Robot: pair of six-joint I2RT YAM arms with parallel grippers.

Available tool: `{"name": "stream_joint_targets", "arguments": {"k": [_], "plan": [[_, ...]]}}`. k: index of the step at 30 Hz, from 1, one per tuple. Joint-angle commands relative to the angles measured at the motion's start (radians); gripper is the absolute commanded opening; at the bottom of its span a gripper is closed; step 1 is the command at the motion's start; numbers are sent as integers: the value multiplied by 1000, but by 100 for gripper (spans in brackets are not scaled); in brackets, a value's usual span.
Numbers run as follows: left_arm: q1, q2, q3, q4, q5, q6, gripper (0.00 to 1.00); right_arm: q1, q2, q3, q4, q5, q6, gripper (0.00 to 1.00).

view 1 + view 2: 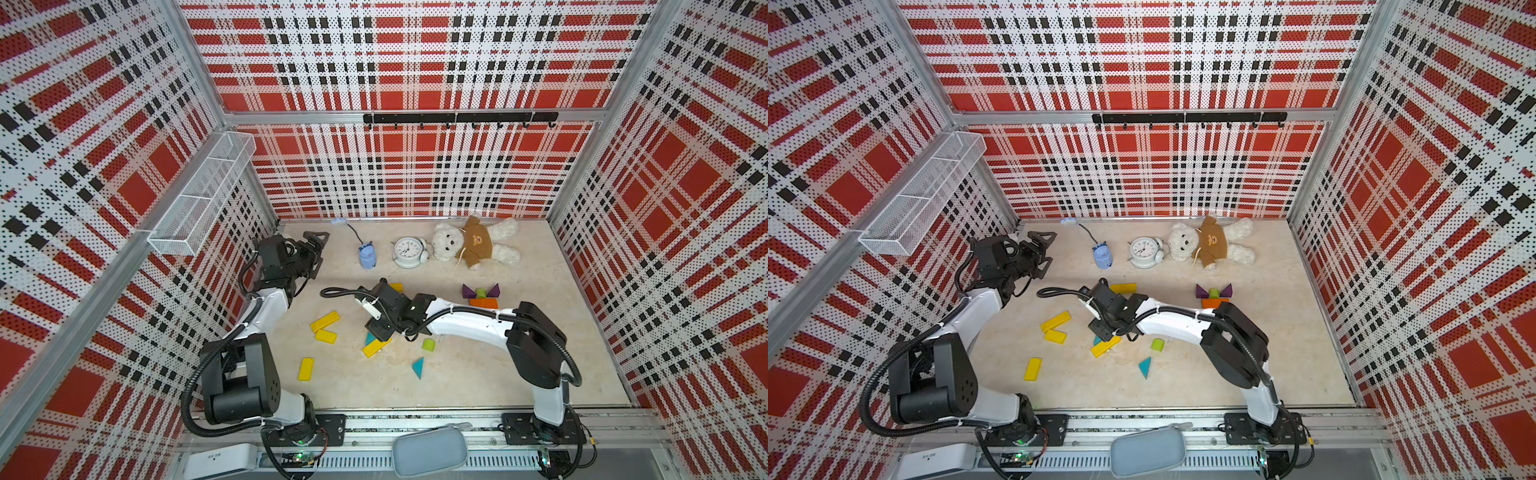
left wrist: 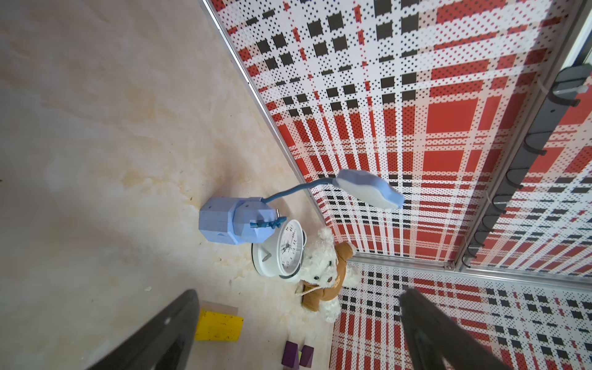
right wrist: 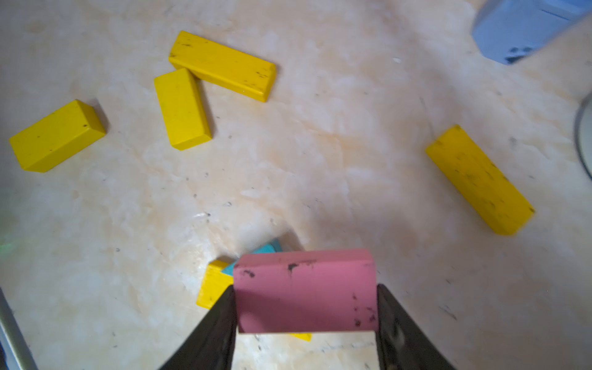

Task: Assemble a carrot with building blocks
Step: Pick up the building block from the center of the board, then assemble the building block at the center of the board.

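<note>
Right gripper (image 3: 306, 290) clamps a pink block (image 3: 304, 278) by its ends, at lower centre of the wrist view, over a yellow bar (image 3: 213, 285) and a teal piece (image 3: 267, 250).

Left gripper (image 1: 316, 254) hangs wide open and empty at upper left.

You have a start right of centre: two purple triangles (image 1: 469, 290), a green stub (image 1: 481, 292) between them, an orange bar (image 1: 483, 304) below (the leafy top, I judge).

Most is left: other yellow bars (image 1: 324, 321), a teal triangle (image 1: 418, 367) and a second green stub (image 1: 429, 345) lie loose.
</note>
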Motion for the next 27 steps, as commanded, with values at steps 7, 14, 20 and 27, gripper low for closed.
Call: {"name": "stream_joint_targets", "arguments": {"k": [7,14,20,27], "plan": [[-148,-33,-2,31,12,14,99,-85,-336,-315,19,161,170,58],[-311,-25,-2,30,3,33,99,-203,-607,-585,-91,194,318,59],[-440,-2,7,27,8,51,99,-354,-741,-747,-164,145,435,60],[-484,22,9,31,25,43,99,-488,-821,-874,-176,95,508,60]]}}
